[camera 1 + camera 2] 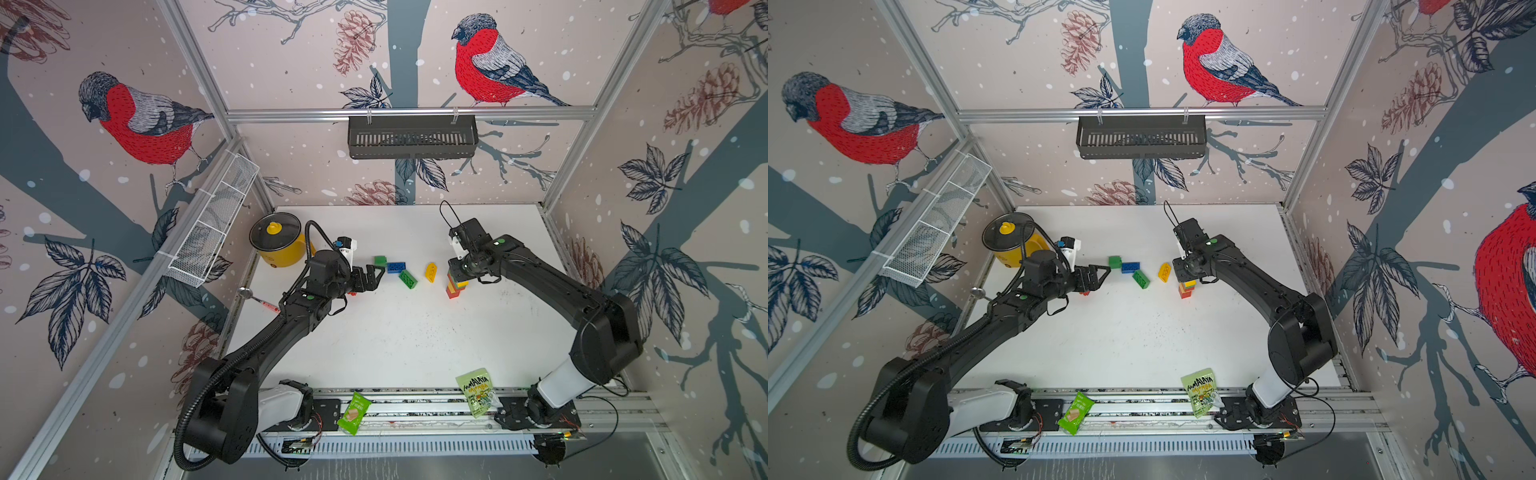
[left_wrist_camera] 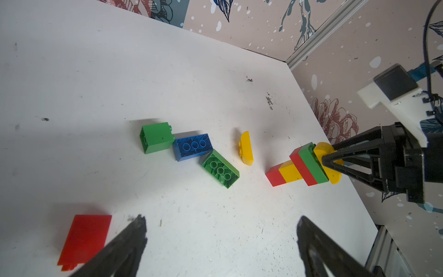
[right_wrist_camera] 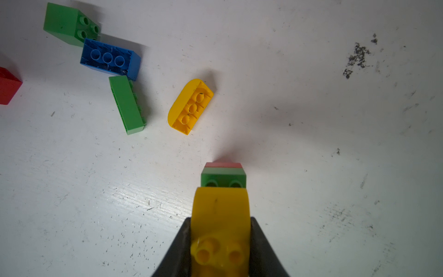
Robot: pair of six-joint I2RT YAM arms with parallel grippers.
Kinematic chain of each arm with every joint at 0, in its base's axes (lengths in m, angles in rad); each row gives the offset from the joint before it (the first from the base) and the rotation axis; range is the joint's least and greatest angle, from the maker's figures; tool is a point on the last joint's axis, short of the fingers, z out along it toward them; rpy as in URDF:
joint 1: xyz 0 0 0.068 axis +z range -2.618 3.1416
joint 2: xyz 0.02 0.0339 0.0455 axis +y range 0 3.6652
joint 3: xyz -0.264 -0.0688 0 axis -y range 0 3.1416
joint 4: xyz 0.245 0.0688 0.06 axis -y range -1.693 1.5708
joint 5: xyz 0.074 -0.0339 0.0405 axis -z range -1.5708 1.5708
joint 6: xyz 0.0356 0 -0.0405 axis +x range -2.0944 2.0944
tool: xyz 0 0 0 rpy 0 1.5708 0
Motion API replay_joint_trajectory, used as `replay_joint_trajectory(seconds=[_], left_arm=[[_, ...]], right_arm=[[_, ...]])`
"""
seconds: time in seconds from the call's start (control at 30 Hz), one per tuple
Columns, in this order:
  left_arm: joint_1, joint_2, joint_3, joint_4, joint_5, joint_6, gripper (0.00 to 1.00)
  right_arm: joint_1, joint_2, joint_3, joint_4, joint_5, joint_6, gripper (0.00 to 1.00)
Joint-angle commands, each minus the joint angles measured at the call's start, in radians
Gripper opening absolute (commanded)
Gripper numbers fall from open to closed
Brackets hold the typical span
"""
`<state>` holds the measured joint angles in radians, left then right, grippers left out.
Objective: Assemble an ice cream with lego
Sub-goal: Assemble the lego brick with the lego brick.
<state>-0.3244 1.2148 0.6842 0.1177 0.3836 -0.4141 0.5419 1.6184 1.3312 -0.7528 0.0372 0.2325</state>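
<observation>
Right jaws pinch the top of the lego tower (image 1: 454, 290); left jaws are spread wide.
The tower stands upright on the bench (image 1: 415, 345): red, yellow, red, green, then a yellow half-round cap (image 3: 220, 211), which the right jaws grip on both sides. Between the arms lie loose bricks: a green cube (image 2: 155, 138) touching a blue brick (image 2: 193, 146), a green brick (image 2: 220, 169) just beside, and a yellow half-round (image 2: 247, 148) nearer the tower. A red brick (image 2: 84, 237) lies near the left jaws, which hold nothing.

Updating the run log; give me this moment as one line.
right gripper: shut on yellow half-round brick at stack top | left gripper: open, empty | loose: second half-round, blue brick
</observation>
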Motion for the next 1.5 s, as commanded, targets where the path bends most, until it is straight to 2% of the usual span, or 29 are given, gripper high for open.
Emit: replay_joint_trajectory(seconds=[0.0,0.37,0.47,0.63,0.77,1.03,1.47], left_arm=[[-0.001,-0.004,0.0,0.004,-0.003,0.016,0.97],[-0.001,-0.008,-0.008,0.004,-0.008,0.015,0.97],[-0.001,-0.009,-0.007,0.001,-0.009,0.016,0.97],[-0.001,-0.015,-0.008,-0.004,-0.014,0.02,0.97],[-0.001,-0.021,-0.012,-0.005,-0.017,0.019,0.97],[-0.001,-0.032,-0.012,-0.008,-0.026,0.017,0.97],[-0.001,-0.029,-0.018,-0.009,-0.023,0.019,0.97]], right_arm=[[0.0,0.005,-0.003,0.012,0.018,-0.013,0.24],[-0.015,0.02,0.006,0.014,0.003,-0.019,0.31],[-0.015,0.023,0.009,0.011,0.001,-0.013,0.39],[-0.015,0.025,0.013,0.006,0.009,-0.01,0.46],[-0.013,0.014,0.04,-0.006,0.035,-0.001,0.55],[0.048,-0.035,0.065,-0.031,0.141,0.047,0.56],[0.045,-0.008,0.02,-0.01,0.122,0.061,0.46]])
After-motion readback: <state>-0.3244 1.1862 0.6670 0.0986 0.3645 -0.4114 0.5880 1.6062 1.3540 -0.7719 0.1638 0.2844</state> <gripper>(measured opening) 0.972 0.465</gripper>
